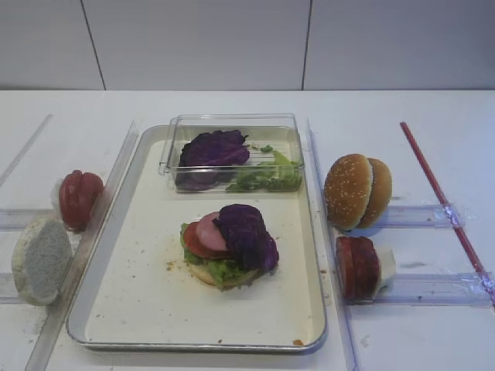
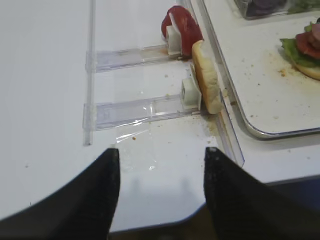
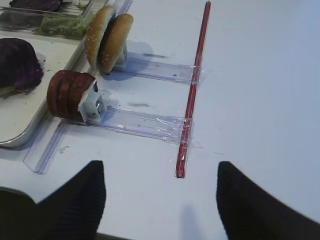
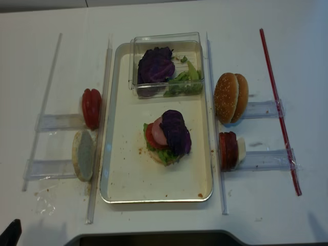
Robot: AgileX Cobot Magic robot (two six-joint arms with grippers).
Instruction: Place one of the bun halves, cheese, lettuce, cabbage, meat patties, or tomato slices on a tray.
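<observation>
Nearest, in the wrist views, both grippers hang over bare table with jaws spread and nothing between them: the left gripper [image 2: 159,172] short of the left holders, the right gripper [image 3: 161,192] short of the right ones.

The tray [image 1: 108,309] lies in the middle of the table. Near its centre sits a stack [image 1: 230,246]: a bun base at the bottom, lettuce [image 1: 224,270] on it, then a tomato slice [image 1: 193,241], a pink meat patty [image 1: 209,230] and purple cabbage [image 1: 247,232] on top.

Left of the tray, a pale bun half [image 1: 40,259] stands on edge at the end of a clear holder [image 2: 135,109]. Just beyond it red tomato slices [image 1: 79,198] stand on edge at a second holder.

Right of the tray, dark red slices [image 1: 357,267] stand on edge against a white block, and farther back two sesame bun halves [image 1: 357,191] stand on edge, touching each other. A red strip [image 1: 441,197] runs near to far across the right holders' outer ends.

At the tray's far end sits a clear box [image 1: 232,151], with more purple cabbage in its left part and green leaves in its right.
</observation>
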